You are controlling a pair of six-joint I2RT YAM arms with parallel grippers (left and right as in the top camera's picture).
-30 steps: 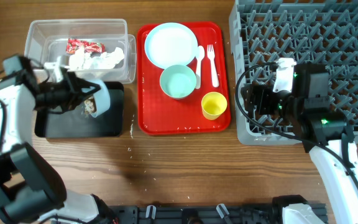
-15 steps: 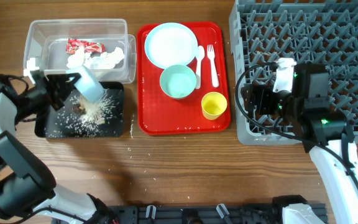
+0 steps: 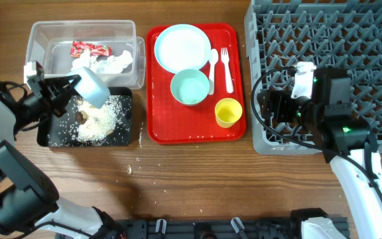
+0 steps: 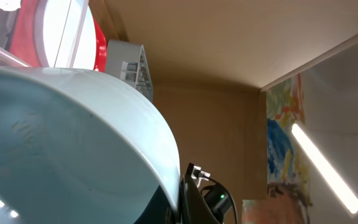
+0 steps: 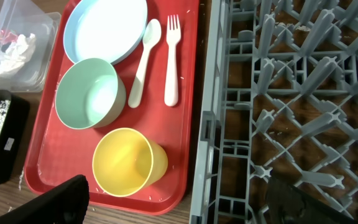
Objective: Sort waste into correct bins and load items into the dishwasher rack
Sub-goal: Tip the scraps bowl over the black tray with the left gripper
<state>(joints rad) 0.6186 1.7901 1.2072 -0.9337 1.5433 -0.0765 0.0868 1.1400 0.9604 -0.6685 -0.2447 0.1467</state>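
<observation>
— Where was the left gripper [image 3: 77, 89]?

— Over the left side of the desk [image 3: 197, 179]. Its jaws were clamped on the rim of a smooth light-blue bowl [image 3: 93, 86], which was tipped mouth-down toward the black tray [image 3: 55, 138]. The lower left of the wrist view was filled by the bowl's glossy curved wall.

— And the food scraps?

— A loose white heap of rice [image 3: 99, 114] with a brown lump lay in that shallow matte tray, just under the bowl. A few stray grains [image 3: 129, 169] dotted the wood toward the near edge.

— The dry rubbish?

— It was in the clear plastic tub [image 3: 38, 30] by the far-left corner, which touched the tray's far side. A crumpled red wrapper [image 3: 90, 48] lay beside crumpled white tissue [image 3: 109, 63].

— The dishes?

— They sat on the flat red tray [image 3: 178, 131] at mid-desk. The round plate [image 3: 182, 48] was at the far end, with a second bowl [image 3: 190, 87] upright nearer. A small yellow cup [image 3: 228, 112] stood at the near-right corner. A white plastic spoon [image 3: 212, 66] and fork [image 3: 227, 66] lay side by side along the right rim.

— The right gripper [image 5: 176, 193]?

— It hung above the near-left corner of the grey peg-grid rack [image 3: 337, 60], which filled the far-right corner. Its fingers were wide apart, with nothing between them.
</observation>
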